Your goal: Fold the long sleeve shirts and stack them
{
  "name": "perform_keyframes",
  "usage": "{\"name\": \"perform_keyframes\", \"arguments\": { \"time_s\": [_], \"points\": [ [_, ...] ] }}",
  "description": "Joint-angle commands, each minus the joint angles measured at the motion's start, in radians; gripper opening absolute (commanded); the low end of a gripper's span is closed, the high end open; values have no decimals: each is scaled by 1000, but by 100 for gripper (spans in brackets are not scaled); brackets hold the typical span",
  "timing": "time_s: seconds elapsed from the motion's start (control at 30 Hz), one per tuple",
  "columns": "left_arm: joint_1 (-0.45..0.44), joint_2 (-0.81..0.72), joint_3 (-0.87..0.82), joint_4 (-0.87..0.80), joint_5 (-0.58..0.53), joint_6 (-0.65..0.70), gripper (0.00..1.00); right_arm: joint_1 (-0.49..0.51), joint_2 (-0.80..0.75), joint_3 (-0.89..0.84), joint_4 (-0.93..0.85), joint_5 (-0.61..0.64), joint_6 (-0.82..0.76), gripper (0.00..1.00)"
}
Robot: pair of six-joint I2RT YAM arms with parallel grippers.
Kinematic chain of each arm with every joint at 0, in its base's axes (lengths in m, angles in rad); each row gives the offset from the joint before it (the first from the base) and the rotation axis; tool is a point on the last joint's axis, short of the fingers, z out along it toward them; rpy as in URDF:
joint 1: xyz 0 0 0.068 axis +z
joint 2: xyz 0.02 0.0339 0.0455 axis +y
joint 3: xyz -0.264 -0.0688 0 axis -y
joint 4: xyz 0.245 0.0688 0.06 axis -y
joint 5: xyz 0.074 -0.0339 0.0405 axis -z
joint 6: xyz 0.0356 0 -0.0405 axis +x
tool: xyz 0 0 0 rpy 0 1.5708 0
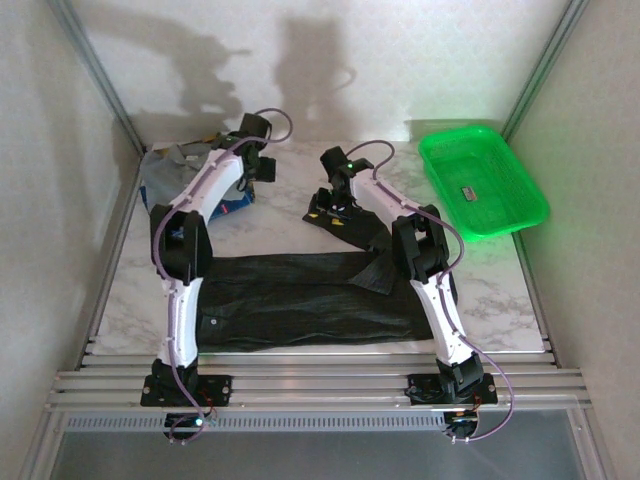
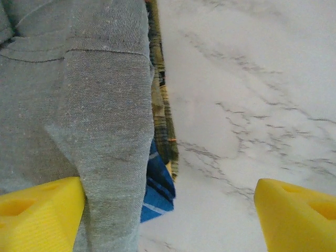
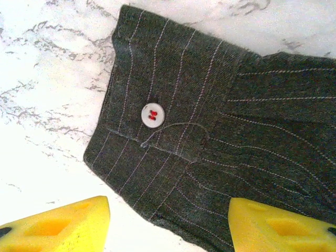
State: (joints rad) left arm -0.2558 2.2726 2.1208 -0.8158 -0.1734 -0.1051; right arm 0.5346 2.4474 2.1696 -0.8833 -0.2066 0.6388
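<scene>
A dark charcoal striped long sleeve shirt point(image 1: 300, 300) lies spread across the front of the table. One of its sleeves runs up to the middle. That sleeve's cuff point(image 3: 173, 136), with a white button point(image 3: 153, 115), lies flat under my right gripper point(image 3: 170, 226) point(image 1: 330, 207), which is open with its yellow fingers point(image 3: 58, 226) either side of the cuff's corner. A grey-blue shirt point(image 1: 175, 168) point(image 2: 79, 105) is bunched at the back left. My left gripper point(image 2: 168, 220) point(image 1: 263, 165) hovers open at its right edge, one yellow finger point(image 2: 37, 215) against the grey cloth, the other over bare marble.
A blue striped cloth point(image 2: 157, 194) and an olive plaid cloth point(image 2: 164, 121) stick out from under the grey shirt. A bright green basket point(image 1: 483, 180) stands at the back right. Grey walls close in the white marble table point(image 1: 300, 230) on three sides.
</scene>
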Motion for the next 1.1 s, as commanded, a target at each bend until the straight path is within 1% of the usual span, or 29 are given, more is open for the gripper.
{"name": "perform_keyframes", "arguments": {
  "time_s": [0.0,0.13,0.17,0.23,0.3,0.4,0.43,0.47,0.53,0.67,0.87,0.93,1.07],
  "points": [
    [-1,43,29,-38,-203,48,81,6,-29,-8,-23,-34,-22,61],
    [-18,63,39,12,-271,67,75,4,-39,-19,-28,-47,-39,61],
    [-19,73,49,19,-271,75,71,4,-41,-23,-28,-50,-44,61],
    [-20,96,71,28,-272,85,58,2,-44,-29,-28,-56,-49,61],
    [-18,129,119,17,-276,88,42,0,-45,-34,-26,-66,-50,61],
    [-10,141,166,35,-261,80,21,-1,-48,-37,-26,-69,-57,61],
    [-6,139,177,43,-256,68,15,-1,-49,-39,-26,-68,-60,61],
    [-1,137,192,45,-245,52,11,-1,-48,-37,-27,-69,-62,60],
    [15,134,217,55,-198,17,10,-2,-48,-40,-28,-71,-65,60],
    [57,139,255,94,-63,-75,9,-2,-41,-42,-27,-79,-65,60],
    [127,176,272,139,36,-174,8,-1,-48,-64,-23,-83,-67,59],
    [146,190,275,163,87,-199,9,-1,-55,-78,-19,-77,-65,59],
    [166,221,307,192,159,-254,9,0,-63,-106,-14,-70,-57,59]
  ]
}}
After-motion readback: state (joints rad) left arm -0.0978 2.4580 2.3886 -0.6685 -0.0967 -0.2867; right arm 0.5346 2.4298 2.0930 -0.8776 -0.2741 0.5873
